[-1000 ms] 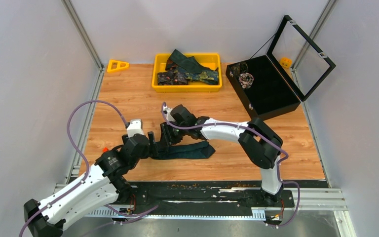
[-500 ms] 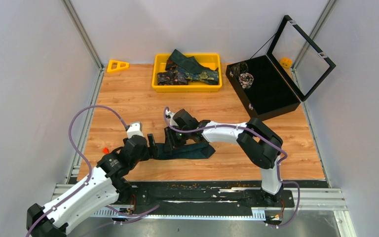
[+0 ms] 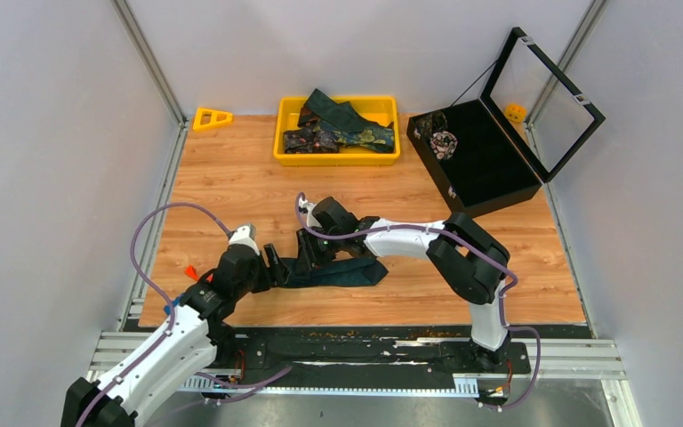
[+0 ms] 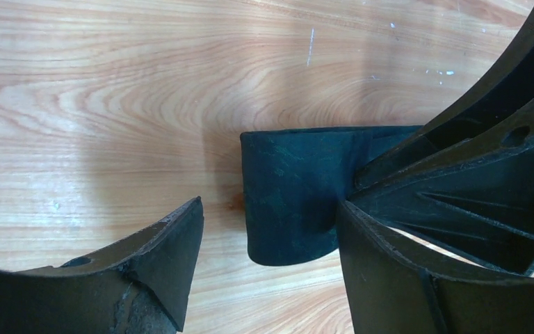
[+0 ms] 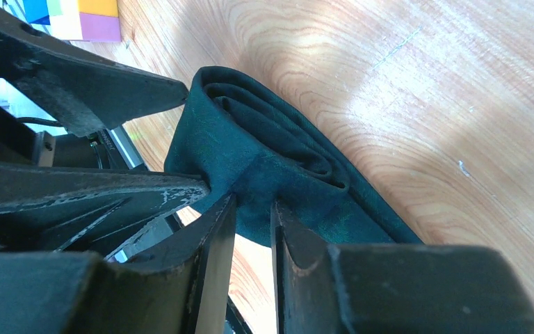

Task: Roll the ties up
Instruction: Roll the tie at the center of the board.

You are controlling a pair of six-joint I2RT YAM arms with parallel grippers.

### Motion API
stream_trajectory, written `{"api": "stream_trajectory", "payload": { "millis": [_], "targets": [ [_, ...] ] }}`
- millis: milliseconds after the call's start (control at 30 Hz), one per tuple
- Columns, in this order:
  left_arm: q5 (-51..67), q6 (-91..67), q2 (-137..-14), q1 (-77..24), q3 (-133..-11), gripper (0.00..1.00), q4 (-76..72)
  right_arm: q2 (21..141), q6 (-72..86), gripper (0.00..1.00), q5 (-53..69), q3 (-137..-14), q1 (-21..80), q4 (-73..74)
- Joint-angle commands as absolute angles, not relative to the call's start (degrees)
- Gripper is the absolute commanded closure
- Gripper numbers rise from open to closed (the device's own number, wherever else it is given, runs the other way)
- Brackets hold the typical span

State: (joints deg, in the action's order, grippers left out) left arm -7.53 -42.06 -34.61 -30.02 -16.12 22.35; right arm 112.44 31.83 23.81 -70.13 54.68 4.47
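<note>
Right wrist view shows the right fingers [image 5: 212, 264] pinched on the partly rolled teal tie [image 5: 264, 160] at frame centre on the tabletop [image 5: 424, 83], with the left fingers [image 4: 160, 257] apart astride its end; rolling seems midway, and the next move likely calls for another turn that keeps the coil tight.

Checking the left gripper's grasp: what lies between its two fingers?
In the left wrist view, the folded end of the teal tie lies between the open fingers of the left gripper, close beside one; bare table fills the rest.
</note>
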Motion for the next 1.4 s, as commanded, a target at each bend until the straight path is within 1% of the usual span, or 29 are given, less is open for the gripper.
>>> {"api": "stream_trajectory", "payload": {
  "millis": [0,233,400,600,733,933,1367],
  "targets": [
    [1.3,-40.6,-34.1,-26.7,-14.1,0.25,14.2,113.5,31.1,0.74,23.2,-69.5,54.4,2.9],
    [8.6,-41.4,-35.8,-22.3,-9.7,0.31,7.6,114.3,31.0,0.75,23.6,-69.5,54.0,2.9],
    [10.4,-42.4,-38.0,-22.0,-7.3,0.35,3.6,114.6,30.7,0.75,23.8,-69.2,53.7,2.9],
    [11.8,-43.5,-41.7,-22.0,-5.7,0.45,-1.8,114.7,30.4,0.75,24.1,-69.3,53.4,3.0],
    [12.3,-43.4,-44.1,-22.0,-5.5,0.54,-3.8,114.6,30.2,0.75,24.3,-69.6,53.2,3.2],
    [11.8,-42.6,-44.6,-22.0,-6.5,0.63,-2.9,113.4,29.8,0.75,24.3,-69.9,53.0,4.0],
    [7.3,-37.0,-44.6,-22.0,-13.2,0.72,8.9,108.2,28.6,0.73,24.0,-69.9,51.2,5.7]
  ]
}}
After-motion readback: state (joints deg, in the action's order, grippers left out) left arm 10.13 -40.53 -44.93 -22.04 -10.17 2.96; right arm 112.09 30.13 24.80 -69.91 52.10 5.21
